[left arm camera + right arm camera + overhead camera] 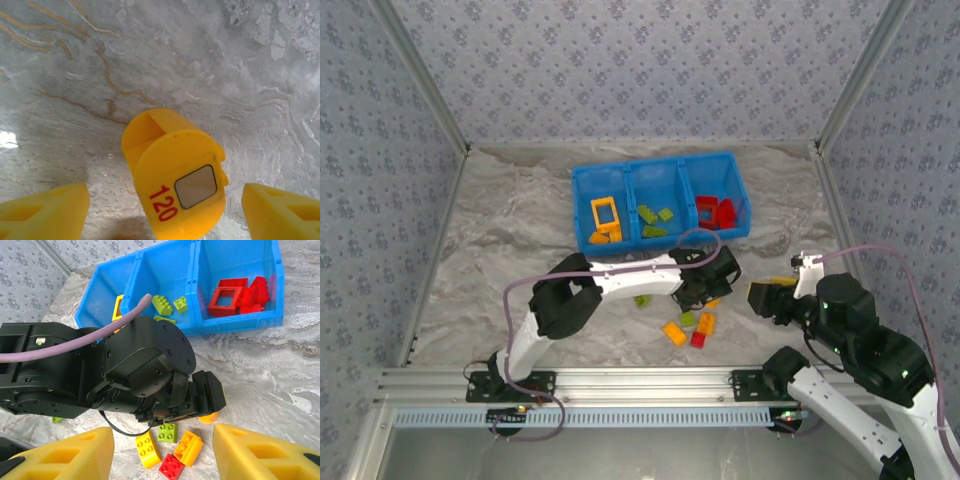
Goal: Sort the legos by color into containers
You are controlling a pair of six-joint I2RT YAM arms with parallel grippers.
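From above, we saw the blue bin [629, 195] at the far middle of the worktop [510, 230]. Its three containers were part filled, with orange pieces [605, 220] in the left one, green pieces [655, 222] in the middle and red pieces [717, 212] in the right. A handful of loose legos [688, 328] lay nearer the arms, the colours mixed. The left arm [620, 278] reached across to the far side of that handful, and the right arm [845, 312] hung just to its right.

In the left wrist view, the left fingers [45, 212] stood apart, one to each side of a rounded yellow-orange piece [175, 175] marked 120. It sat on the worktop between them with a gap at both sides, so they were open and gripped nothing.

In the right wrist view, the right fingers [62, 457] were likewise spread with nothing between them, above a few of the loose legos. The left arm's black wrist [125, 375] lay beyond, with the rounded piece peeking out beneath it.

We judged the step in hand to be the pick of the rounded piece. The next move called for closing squarely across its curved sides, where a slip seemed likely, then lifting clear and carrying it to the left container with the other orange pieces. The right arm would do well to wait.
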